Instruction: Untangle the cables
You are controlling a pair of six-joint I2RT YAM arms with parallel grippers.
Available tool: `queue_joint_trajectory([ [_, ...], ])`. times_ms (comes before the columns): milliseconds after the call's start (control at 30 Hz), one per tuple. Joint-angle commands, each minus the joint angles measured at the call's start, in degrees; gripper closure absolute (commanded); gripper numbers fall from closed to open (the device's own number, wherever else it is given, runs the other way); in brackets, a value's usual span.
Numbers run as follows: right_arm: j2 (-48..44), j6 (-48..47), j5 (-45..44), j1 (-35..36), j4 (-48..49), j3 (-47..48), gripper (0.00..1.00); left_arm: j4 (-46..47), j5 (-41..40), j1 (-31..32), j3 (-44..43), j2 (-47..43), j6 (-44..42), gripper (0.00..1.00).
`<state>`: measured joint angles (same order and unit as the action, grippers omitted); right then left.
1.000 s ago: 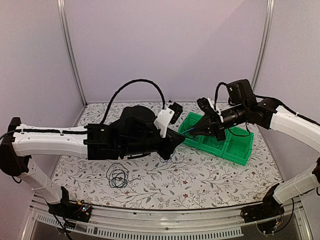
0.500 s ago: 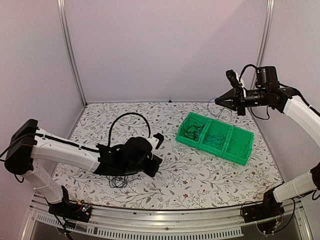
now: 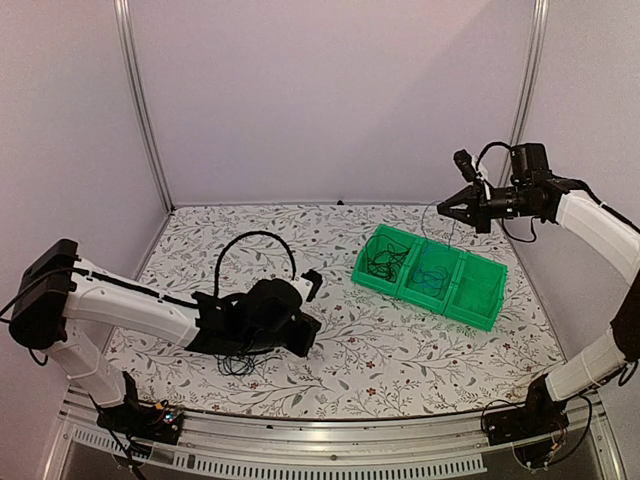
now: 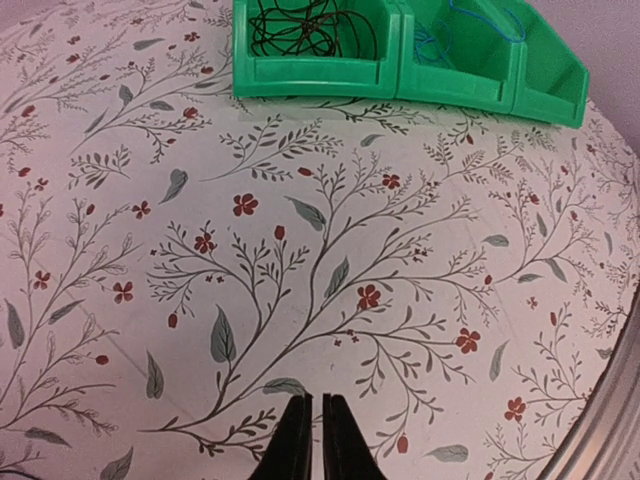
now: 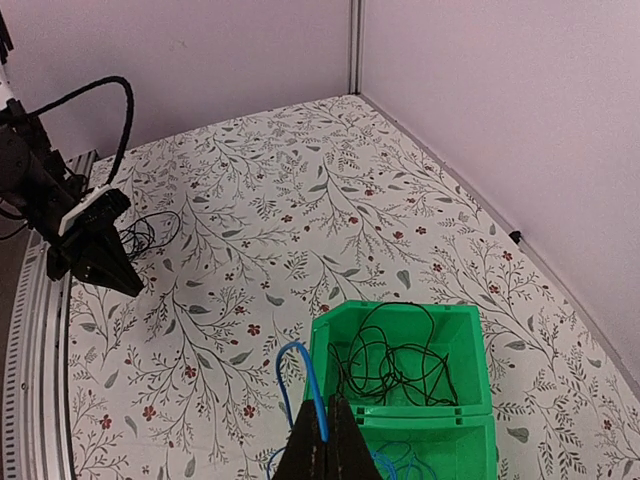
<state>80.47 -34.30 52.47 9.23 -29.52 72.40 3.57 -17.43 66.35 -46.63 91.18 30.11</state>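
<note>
My right gripper [image 3: 443, 206] hangs high above the green bin [image 3: 425, 298], shut on a thin blue cable [image 5: 300, 365] that loops up from its jaws [image 5: 328, 405] and trails down toward the middle compartment. More blue cable [image 3: 432, 275] lies in that compartment. A tangle of black cables [image 5: 395, 365] fills the left compartment [image 4: 300, 25]. A small black cable coil [image 3: 238, 365] lies on the table beside my left arm. My left gripper [image 4: 311, 400] is low over the bare tablecloth, its jaws nearly together with nothing between them, and the coil is to its left.
The flowered tablecloth [image 3: 400, 360] covers the table between the arms and the bin [image 4: 320, 80]. A metal rail [image 3: 330, 440] runs along the near edge. Walls close in the back and both sides. The left arm's thick black hose [image 3: 255, 240] arches above it.
My left arm has dropped from beside the bin to low over the table by the coil. My right gripper has moved to the right and toward the back wall, drawing the blue cable out of the bin.
</note>
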Motion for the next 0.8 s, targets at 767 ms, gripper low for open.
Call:
queue_joint_trajectory([
  [767, 21.6, 0.1, -8.0, -4.3, 7.3, -5.2, 0.92, -2.9, -5.1, -0.4, 3.6, -7.7, 4.5, 0.93],
])
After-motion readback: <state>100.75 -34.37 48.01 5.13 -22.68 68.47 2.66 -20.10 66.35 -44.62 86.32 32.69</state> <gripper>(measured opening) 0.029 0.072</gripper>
